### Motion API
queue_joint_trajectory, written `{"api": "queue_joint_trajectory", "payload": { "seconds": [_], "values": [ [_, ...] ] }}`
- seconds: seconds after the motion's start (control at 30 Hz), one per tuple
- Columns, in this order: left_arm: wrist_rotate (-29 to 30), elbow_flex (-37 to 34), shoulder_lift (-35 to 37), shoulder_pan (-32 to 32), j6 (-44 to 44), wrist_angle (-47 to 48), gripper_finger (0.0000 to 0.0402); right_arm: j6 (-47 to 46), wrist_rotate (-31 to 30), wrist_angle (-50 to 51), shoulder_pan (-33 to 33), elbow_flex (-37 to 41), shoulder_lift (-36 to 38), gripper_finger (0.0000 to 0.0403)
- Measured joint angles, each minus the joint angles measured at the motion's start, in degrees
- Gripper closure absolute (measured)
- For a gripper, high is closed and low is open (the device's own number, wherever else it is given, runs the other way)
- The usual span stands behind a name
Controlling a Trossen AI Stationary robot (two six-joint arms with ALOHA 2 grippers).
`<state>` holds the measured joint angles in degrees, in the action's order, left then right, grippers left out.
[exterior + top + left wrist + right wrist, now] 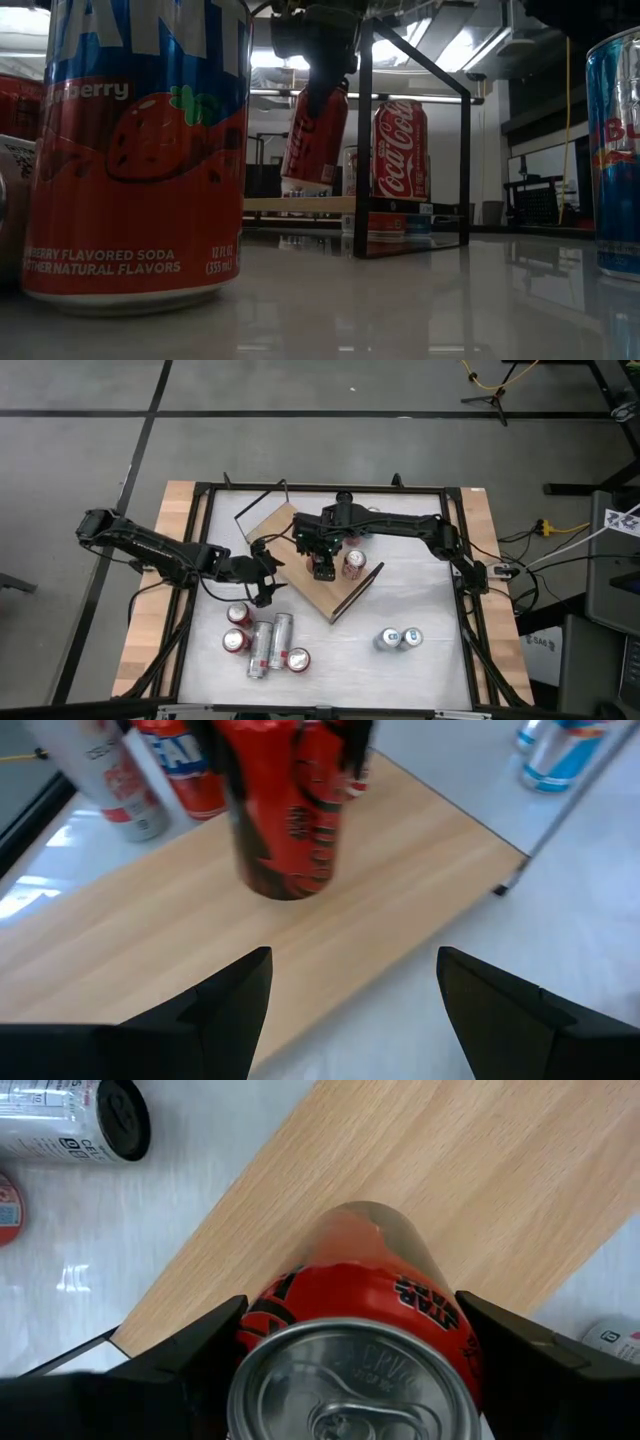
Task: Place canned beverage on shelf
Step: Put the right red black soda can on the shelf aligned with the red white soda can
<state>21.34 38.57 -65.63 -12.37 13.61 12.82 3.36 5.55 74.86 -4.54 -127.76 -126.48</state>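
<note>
Low view: the near can (135, 150) reads "berry Flavored Soda… Other Natural Flavors, 12 fl oz (355 ml)" under a strawberry picture; a Coca-Cola can (400, 150) stands upright on the shelf (300, 204), and a blue can (615, 150) at the right edge shows the letters "BL". Right wrist view: the red can (360, 1350), held between both dark fingers of the right gripper (350, 1355), carries a "Star Wars" mark in black below its silver top. The low view shows this can tilted and lifted clear of the light-brown wooden board. High view: the right arm reaches in from the right, its gripper (323, 565) over the middle of the shelf (300, 575), just beside the upright Coca-Cola can (353, 565). The left gripper (265, 585) is moving at the shelf's left edge, its fingers (225, 1005) spread wide and empty
</note>
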Motion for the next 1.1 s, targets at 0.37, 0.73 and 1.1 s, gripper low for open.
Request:
{"api": "queue_joint_trajectory", "payload": {
  "seconds": [0.37,0.73,1.1],
  "values": [
    [-0.46,0.0,0.0,-6.89,2.16,0.0,0.0125,-0.42,-0.03,-0.48,0.0,0.0,-0.19,0.0097],
    [-0.44,0.0,0.0,-9.28,4.47,0.0,0.0125,-0.5,-0.01,-2.13,0.0,0.5,-0.19,0.0097],
    [-0.44,0.0,0.0,-13.49,5.41,0.02,0.0125,-0.52,0.03,-5.16,0.0,4.68,0.11,0.0097]
  ]
}}
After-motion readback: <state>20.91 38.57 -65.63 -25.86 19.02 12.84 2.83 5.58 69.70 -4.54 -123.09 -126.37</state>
